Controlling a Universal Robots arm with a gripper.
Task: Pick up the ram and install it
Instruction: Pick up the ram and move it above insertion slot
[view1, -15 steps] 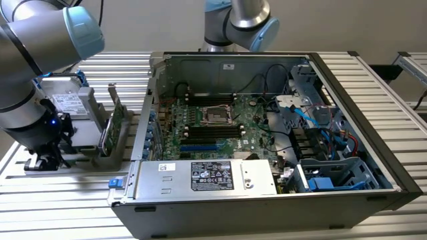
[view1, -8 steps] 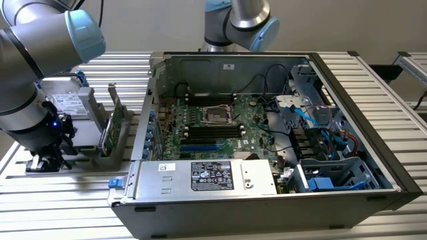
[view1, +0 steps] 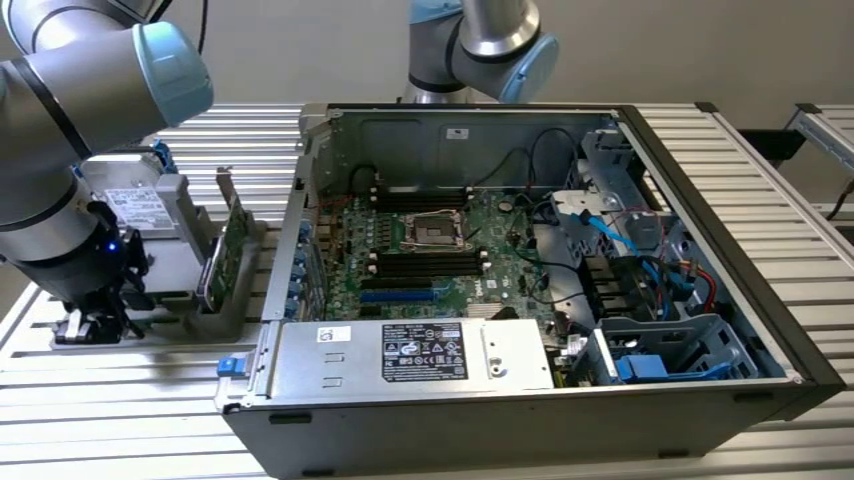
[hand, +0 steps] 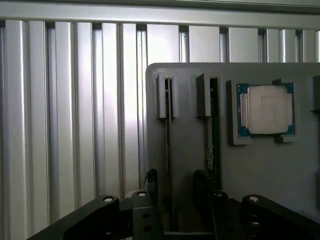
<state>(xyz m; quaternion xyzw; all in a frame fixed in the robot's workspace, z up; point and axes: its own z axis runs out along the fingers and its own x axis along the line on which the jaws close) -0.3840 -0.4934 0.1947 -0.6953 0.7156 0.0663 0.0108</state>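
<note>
In the wrist view, the ram (hand: 212, 140) stands on edge in a slot of the grey holder (hand: 270, 170), showing a green edge and a pale label. A second thin dark stick (hand: 167, 150) stands edge-on in the neighbouring slot. My gripper (hand: 175, 184) hangs open just above the holder. Its fingers (hand: 150, 181) straddle the dark stick's slot, and the ram lies just outside the other finger. Nothing is held. In the exterior view my gripper (view1: 91, 322) is low over the holder (view1: 200, 322) at that view's left, beside the open computer case (view1: 534, 270).
A processor chip (hand: 265, 110) sits in a recess of the holder beside the ram. A tall green card (view1: 227, 250) and a silver drive (view1: 138, 205) stand on the holder. The case's motherboard (view1: 427, 255) has dark memory slots. A second arm (view1: 474, 45) stands behind the case.
</note>
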